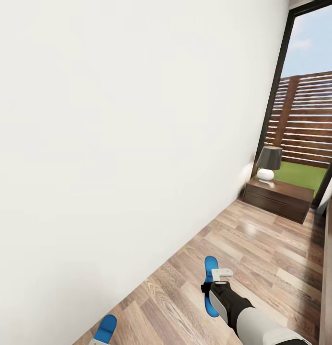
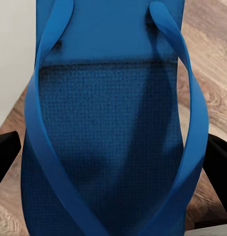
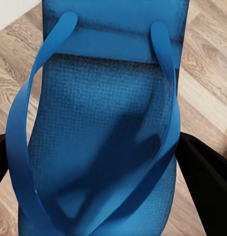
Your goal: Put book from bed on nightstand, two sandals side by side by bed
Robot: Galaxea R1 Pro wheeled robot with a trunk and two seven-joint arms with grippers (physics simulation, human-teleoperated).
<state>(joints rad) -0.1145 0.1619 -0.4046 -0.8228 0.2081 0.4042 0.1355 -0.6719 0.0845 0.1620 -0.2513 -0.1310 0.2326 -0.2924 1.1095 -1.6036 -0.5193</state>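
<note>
Right claw (image 1: 210, 286): shut on right-hand sandal (image 1: 211, 268), dark fingers (image 3: 204, 189) on both sides of the sole in right wrist view; sandal carried low over the wood floor (image 1: 261, 249).
Left claw (image 1: 99, 341): barely in frame at bottom edge of head view; holds left-hand sandal (image 1: 107, 328), black fingers (image 2: 5, 150) flank the sole in left wrist view.
Sandal axes: both soles run lengthwise out from the claws, toes pointing ahead, roughly parallel; straps up.
Spacing: two sandals well apart, left one close to the white wall (image 1: 113, 143), right one nearer mid-floor.
Bed (image 1: 327, 268): only a dark-brown frame edge at far right of head view, so it lies to the right of both claws; right arm is nearer.
Nightstand (image 1: 280, 197): ahead by the window, lamp (image 1: 269, 163) on top.
Book: not located here.
Next move, my guess: swing right toward bed side, close the gap, lower both flat, parallel.
Risk: uneven release leaves soles skewed.
</note>
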